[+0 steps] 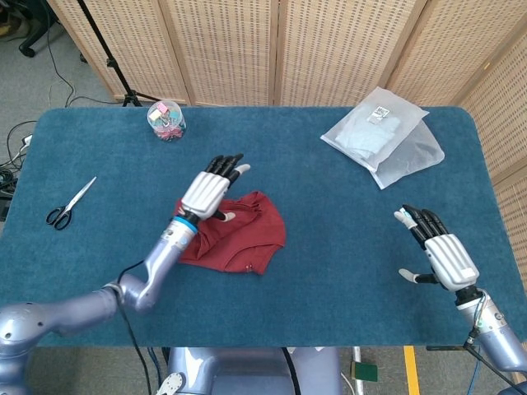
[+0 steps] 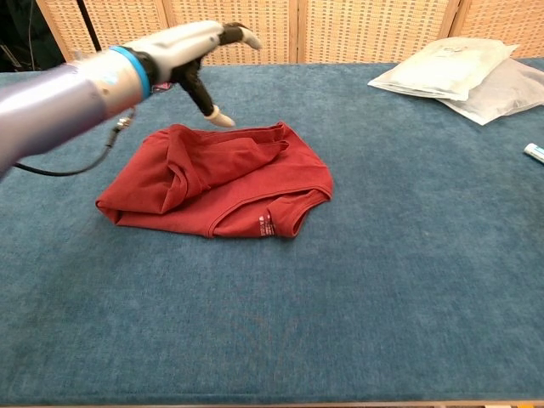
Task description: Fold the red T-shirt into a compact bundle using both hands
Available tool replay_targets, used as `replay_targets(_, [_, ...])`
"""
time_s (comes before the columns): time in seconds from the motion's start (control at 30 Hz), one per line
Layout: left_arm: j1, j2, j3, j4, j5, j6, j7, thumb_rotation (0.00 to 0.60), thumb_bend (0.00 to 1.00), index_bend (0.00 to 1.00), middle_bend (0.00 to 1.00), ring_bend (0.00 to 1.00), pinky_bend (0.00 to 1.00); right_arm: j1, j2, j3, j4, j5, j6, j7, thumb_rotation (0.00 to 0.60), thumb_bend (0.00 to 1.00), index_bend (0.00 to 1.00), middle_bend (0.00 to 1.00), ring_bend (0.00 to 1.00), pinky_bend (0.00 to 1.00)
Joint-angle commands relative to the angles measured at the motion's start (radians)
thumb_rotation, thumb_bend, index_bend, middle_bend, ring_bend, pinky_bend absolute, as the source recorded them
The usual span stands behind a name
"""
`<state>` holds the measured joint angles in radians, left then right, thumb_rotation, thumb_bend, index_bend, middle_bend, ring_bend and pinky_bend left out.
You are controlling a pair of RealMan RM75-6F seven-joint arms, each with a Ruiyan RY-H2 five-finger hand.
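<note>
The left robot hand (image 1: 206, 192) is held released above the upper left part of the crumpled red cotton T-shirt (image 1: 239, 233), fingers spread and nothing grasped. The right robot hand (image 1: 442, 253) is likewise open and empty, well apart at the desk's right edge. The T-shirt lies partly folded on the blue carpeted desk (image 1: 329, 247), left of centre. The fabric is judged light, soft and limp, likely to sag and slip out of its folds; a hold at the loose hem (image 2: 263, 225) or a corner would be best taken.
</note>
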<state>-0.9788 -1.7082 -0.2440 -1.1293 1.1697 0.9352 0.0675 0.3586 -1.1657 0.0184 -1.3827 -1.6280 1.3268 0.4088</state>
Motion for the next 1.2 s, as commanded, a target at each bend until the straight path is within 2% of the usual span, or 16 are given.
replay_targets(0.03, [0.049, 0.081, 0.056, -0.025, 0.094, 0.034, -0.060, 0.600, 0.00, 0.09, 0.00, 0.00, 0.00, 0.000, 0.000, -0.001, -0.002, -0.001, 0.000, -0.003, 0.600, 0.00, 0.00, 0.00, 0.00, 0.01])
replay_targets(0.13, [0.081, 0.118, 0.113, 0.015, 0.192, 0.067, -0.147, 0.600, 0.02, 0.20, 0.00, 0.00, 0.00, 0.000, -0.001, -0.001, -0.005, -0.003, 0.000, -0.008, 0.600, 0.00, 0.00, 0.00, 0.00, 0.01])
replay_targets(0.2, [0.110, 0.133, 0.174, 0.090, 0.272, 0.095, -0.248, 0.600, 0.04, 0.26, 0.00, 0.00, 0.00, 0.001, -0.003, -0.002, -0.006, -0.001, -0.005, -0.015, 0.600, 0.00, 0.00, 0.00, 0.00, 0.01])
replay_targets(0.33, [0.130, 0.102, 0.238, 0.248, 0.364, 0.130, -0.357, 0.600, 0.06, 0.33, 0.00, 0.00, 0.00, 0.003, -0.006, 0.000, -0.008, 0.004, -0.011, -0.024, 0.600, 0.00, 0.00, 0.00, 0.00, 0.01])
replay_targets(0.4, [0.133, 0.075, 0.254, 0.323, 0.395, 0.151, -0.385, 0.600, 0.08, 0.36, 0.00, 0.00, 0.00, 0.004, -0.006, 0.001, -0.008, 0.007, -0.014, -0.026, 0.600, 0.00, 0.00, 0.00, 0.00, 0.01])
replay_targets(0.73, [0.139, -0.027, 0.290, 0.534, 0.472, 0.228, -0.461, 0.600, 0.10, 0.39, 0.00, 0.00, 0.00, 0.005, -0.006, 0.003, -0.005, 0.012, -0.017, -0.026, 0.600, 0.00, 0.00, 0.00, 0.00, 0.01])
replay_targets(0.87, [0.141, -0.046, 0.301, 0.575, 0.489, 0.242, -0.469, 0.600, 0.11, 0.40, 0.00, 0.00, 0.00, 0.004, -0.005, 0.003, -0.004, 0.013, -0.017, -0.023, 0.600, 0.00, 0.00, 0.00, 0.00, 0.01])
replay_targets(1.2, [0.132, -0.097, 0.312, 0.648, 0.512, 0.259, -0.461, 0.600, 0.23, 0.44, 0.00, 0.00, 0.00, 0.004, -0.005, 0.002, -0.004, 0.012, -0.018, -0.023, 0.600, 0.00, 0.00, 0.00, 0.00, 0.01])
